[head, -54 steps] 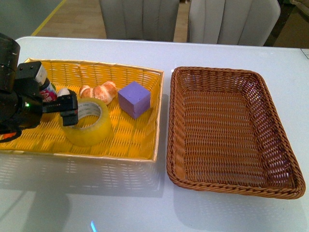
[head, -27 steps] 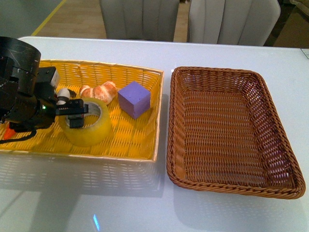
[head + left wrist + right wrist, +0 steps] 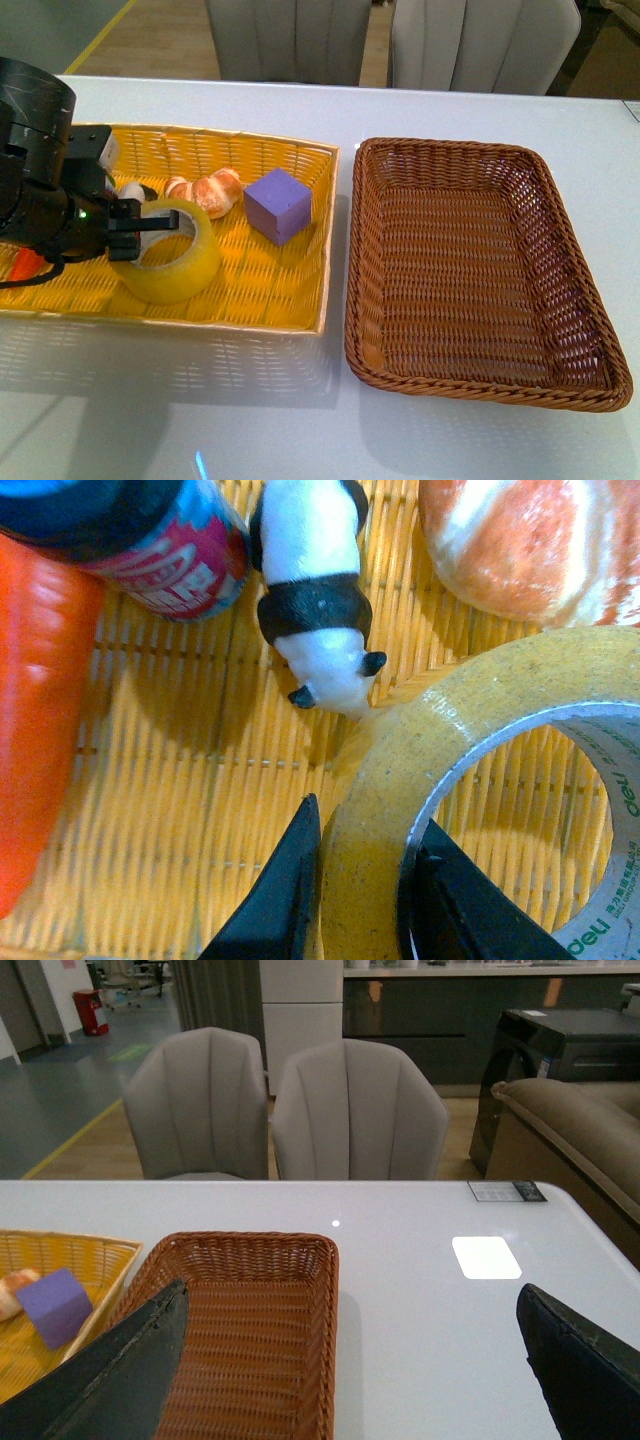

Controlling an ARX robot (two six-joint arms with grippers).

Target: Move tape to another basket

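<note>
The yellow tape roll (image 3: 172, 258) sits in the bright yellow woven tray (image 3: 290, 290) on the left. My left gripper (image 3: 135, 228) is shut on the roll's wall, one finger outside and one inside the core. The left wrist view shows the tape (image 3: 470, 710) pinched between the black fingers (image 3: 275, 900). The dark brown basket (image 3: 480, 265) lies empty to the right of the yellow tray; it also shows in the right wrist view (image 3: 240, 1350). My right gripper (image 3: 350, 1370) is open and empty, held above the table near the brown basket's right side.
The yellow tray also holds a purple cube (image 3: 278, 205), a bread roll (image 3: 208, 190), a panda figure (image 3: 312, 600), a red-labelled bottle (image 3: 150, 530) and an orange object (image 3: 40, 710). Two grey chairs (image 3: 290, 1110) stand beyond the white table (image 3: 330, 420).
My left gripper has closed on the tape's wall. The tape has shifted a little to the left in the yellow tray.
</note>
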